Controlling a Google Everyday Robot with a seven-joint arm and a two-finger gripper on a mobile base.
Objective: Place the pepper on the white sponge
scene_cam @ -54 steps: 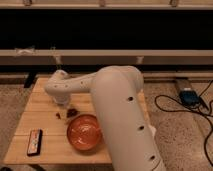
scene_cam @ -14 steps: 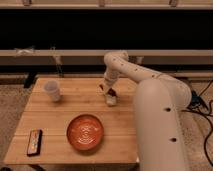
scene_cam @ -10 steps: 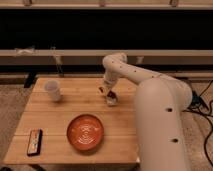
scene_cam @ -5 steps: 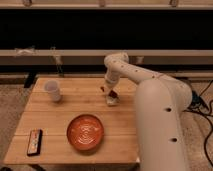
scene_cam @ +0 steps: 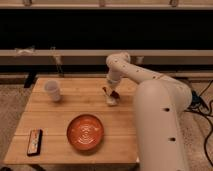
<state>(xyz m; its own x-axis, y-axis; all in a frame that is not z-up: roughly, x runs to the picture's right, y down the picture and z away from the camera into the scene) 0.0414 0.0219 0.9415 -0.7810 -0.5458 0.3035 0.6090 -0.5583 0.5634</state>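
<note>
The gripper (scene_cam: 111, 92) hovers over the white sponge (scene_cam: 112, 100) on the wooden bench (scene_cam: 75, 107); the dark pepper (scene_cam: 114, 94) lies there, its axis unclear; jaws are about half open.

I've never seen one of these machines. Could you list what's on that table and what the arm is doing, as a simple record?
table: wooden
cup: white, left rear
bowl: orange, front centre
remote: black, front left corner
sponge: whitish, right rear
pepper: dark red, at the sponge's top
gripper: down over pepper and sponge
</note>
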